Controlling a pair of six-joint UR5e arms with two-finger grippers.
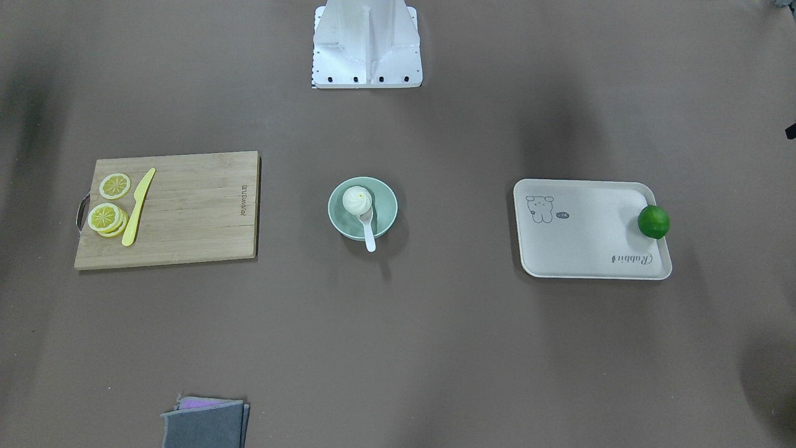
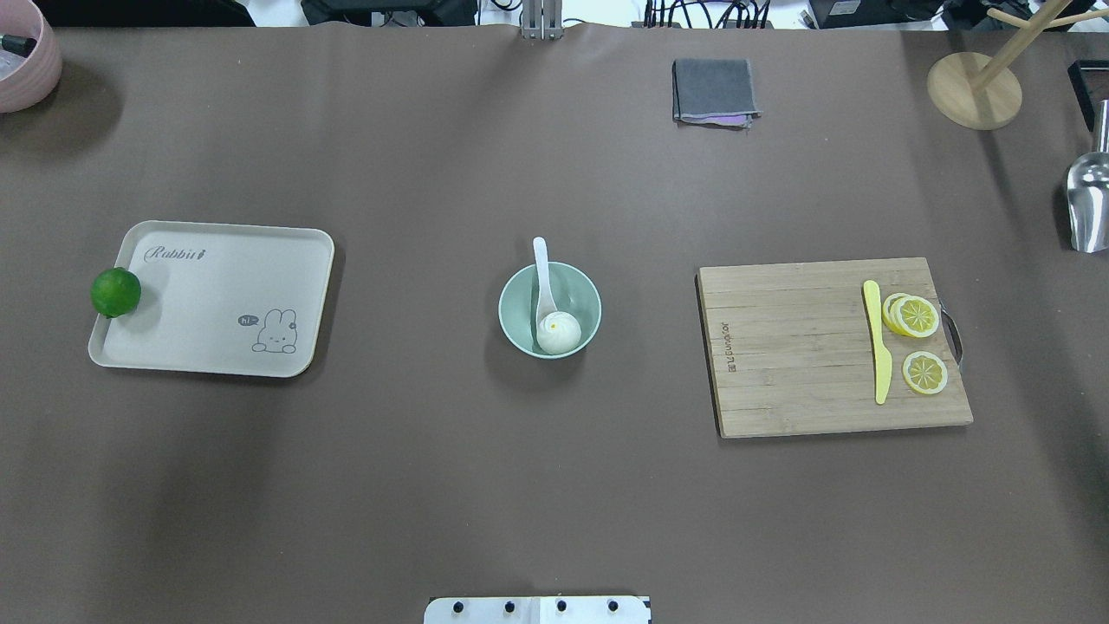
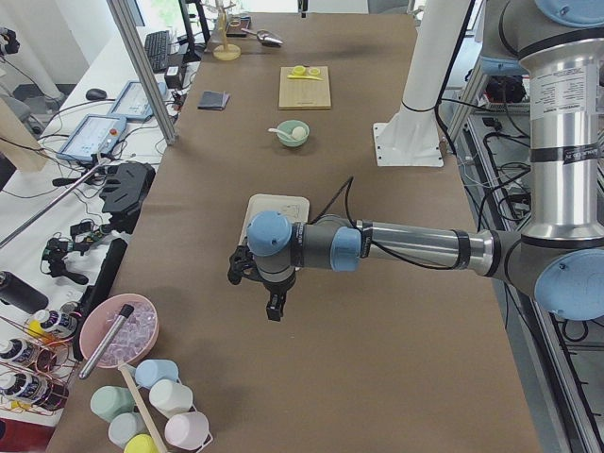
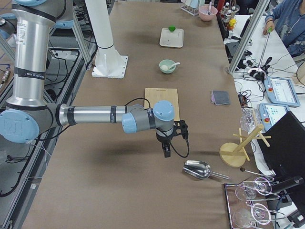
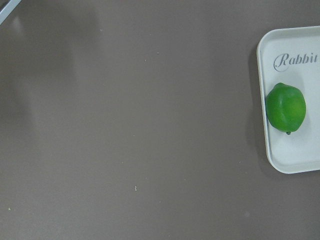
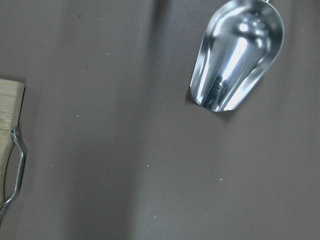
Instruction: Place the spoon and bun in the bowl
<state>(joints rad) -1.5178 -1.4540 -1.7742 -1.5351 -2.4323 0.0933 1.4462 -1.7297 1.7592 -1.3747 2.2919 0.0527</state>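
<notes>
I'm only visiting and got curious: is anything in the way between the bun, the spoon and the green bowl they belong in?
Nothing visible stands in the way. The bun already sits inside the bowl. The spoon lies in it too, with its scoop by the bun and its handle poking out over the rim.

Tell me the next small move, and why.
Probably none; it looks done. The small round white bun sits in the pale mint-green bowl, the white ceramic spoon lies in it too, handle over the rim. The left gripper and right gripper hang far off.
</notes>
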